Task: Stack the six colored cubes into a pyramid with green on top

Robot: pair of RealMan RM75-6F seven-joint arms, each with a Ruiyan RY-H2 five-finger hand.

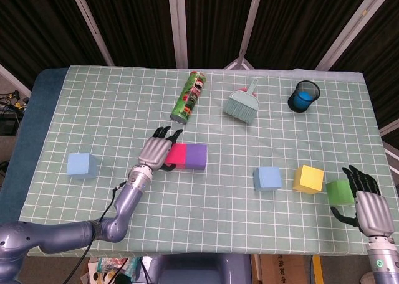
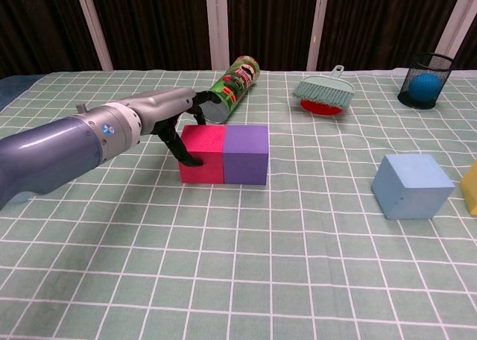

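A pink cube and a purple cube sit side by side, touching, left of the table's middle. My left hand is open against the pink cube's left side, holding nothing. Far left lies a light blue cube. To the right, a second blue cube, a yellow cube and a green cube stand in a row. My right hand hovers just right of the green cube, fingers spread, holding nothing.
A green chip can lies on its side behind the pink and purple cubes. A teal dustpan brush and a black mesh cup with a blue ball inside stand at the back right.
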